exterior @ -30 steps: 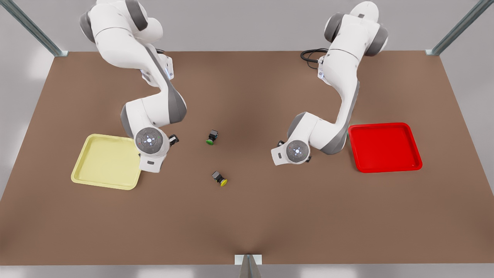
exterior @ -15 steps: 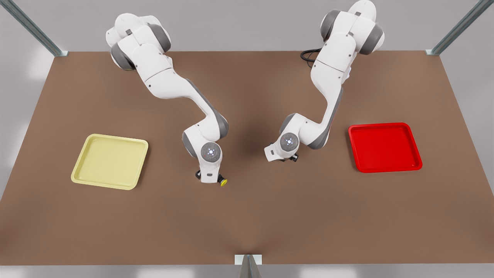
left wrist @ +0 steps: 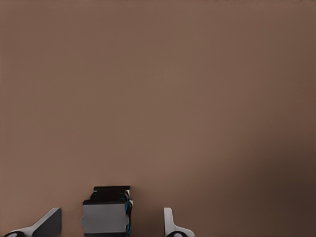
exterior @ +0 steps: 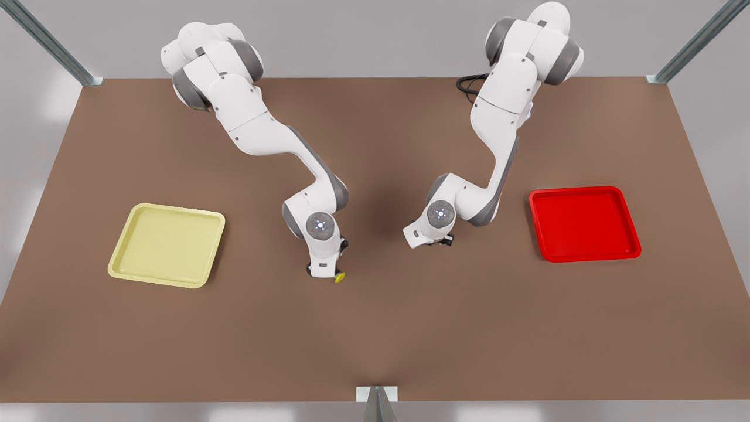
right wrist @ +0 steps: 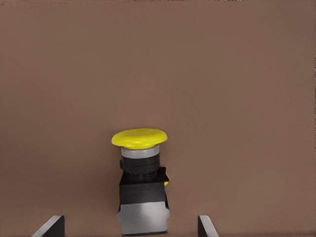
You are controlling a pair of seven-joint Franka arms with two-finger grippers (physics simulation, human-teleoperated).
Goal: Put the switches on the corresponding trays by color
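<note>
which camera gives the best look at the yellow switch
The right wrist view: the yellow switch lies between the open right hand, cap and body plain. The front view shows just its cap beside an arm.

Plain brown tabletop (exterior: 375, 328). Metal posts (exterior: 53, 44) at both far corners. Black cable (exterior: 469, 85) near far edge.

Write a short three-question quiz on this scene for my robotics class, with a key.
1. Fill in: the left tool, on the front view's right, has its fingers ____ on either side of a dark switch body.
2. Which tool straddles the yellow switch? A: left tool. B: right tool.
3. True or false: the yellow switch already lies in the yellow tray.
Key: 1 open; 2 B; 3 false.
</note>
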